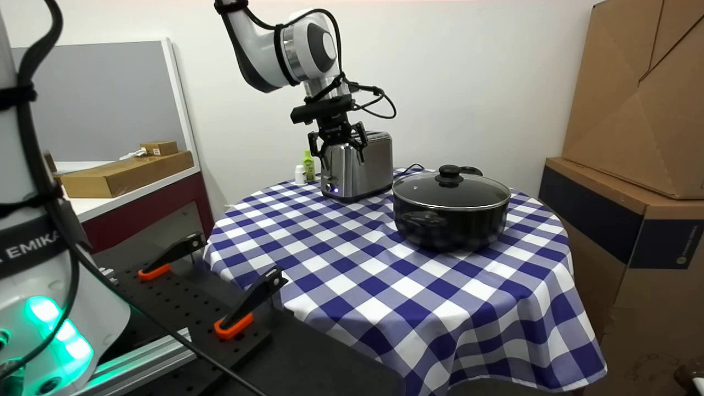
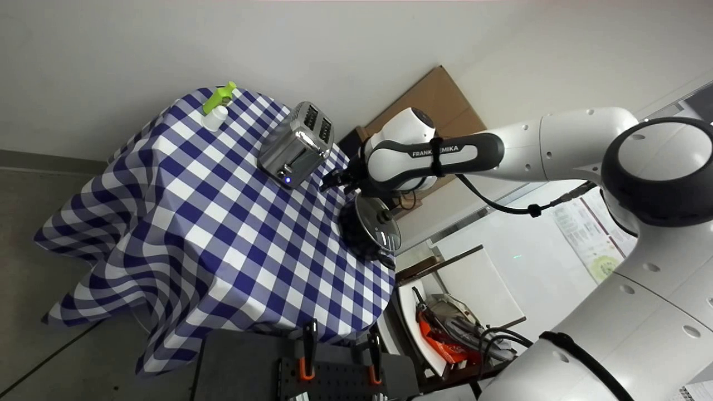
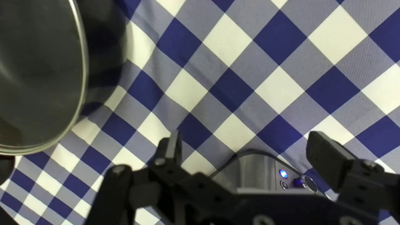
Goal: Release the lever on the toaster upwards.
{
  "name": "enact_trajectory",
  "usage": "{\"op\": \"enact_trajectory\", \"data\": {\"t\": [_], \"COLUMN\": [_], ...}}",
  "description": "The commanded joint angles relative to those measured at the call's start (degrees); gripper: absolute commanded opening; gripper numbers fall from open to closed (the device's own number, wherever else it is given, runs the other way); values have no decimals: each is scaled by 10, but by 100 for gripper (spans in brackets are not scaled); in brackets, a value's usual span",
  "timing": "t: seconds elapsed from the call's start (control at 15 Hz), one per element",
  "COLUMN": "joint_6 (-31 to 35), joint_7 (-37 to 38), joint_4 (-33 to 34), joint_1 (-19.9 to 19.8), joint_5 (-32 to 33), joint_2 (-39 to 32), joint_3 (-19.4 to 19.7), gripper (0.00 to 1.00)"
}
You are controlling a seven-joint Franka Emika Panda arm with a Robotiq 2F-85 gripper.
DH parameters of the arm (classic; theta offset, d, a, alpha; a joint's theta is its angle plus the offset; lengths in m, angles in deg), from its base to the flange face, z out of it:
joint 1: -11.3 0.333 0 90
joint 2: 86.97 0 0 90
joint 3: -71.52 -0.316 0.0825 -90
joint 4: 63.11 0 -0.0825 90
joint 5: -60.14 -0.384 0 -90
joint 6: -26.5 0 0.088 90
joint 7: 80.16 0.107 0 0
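Note:
The silver toaster (image 1: 377,165) stands on the checkered cloth. It also shows in an exterior view (image 2: 281,146), where a small dark knob-like lever (image 2: 286,169) sits low on its front end by a blue light; lever and dial are hard to tell apart there. In the wrist view the toaster's corner (image 3: 257,172) shows between the fingers, with a lit button and a round chrome knob (image 3: 309,183); the rest is hidden behind the gripper. My gripper (image 3: 247,147) is open and empty, fingers pointing down. It also shows in an exterior view (image 1: 344,158), by the toaster's front end.
A black pot with a glass lid (image 1: 451,223) stands near the toaster; it also shows in the wrist view (image 3: 40,75). A green bottle (image 2: 220,97) and a white bottle (image 2: 214,118) stand on the toaster's far side. Cardboard boxes (image 1: 632,110) stand beside the table.

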Motion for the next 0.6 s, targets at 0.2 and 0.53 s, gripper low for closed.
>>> {"op": "enact_trajectory", "data": {"t": [0.2,0.53], "joint_6": [84,121], "joint_7": [39,49], "joint_4": [57,84], "joint_1": [76,126], "joint_5": [19,11], "joint_2": [-86,-129], "joint_3": [59,96], "gripper": [100,100]}}
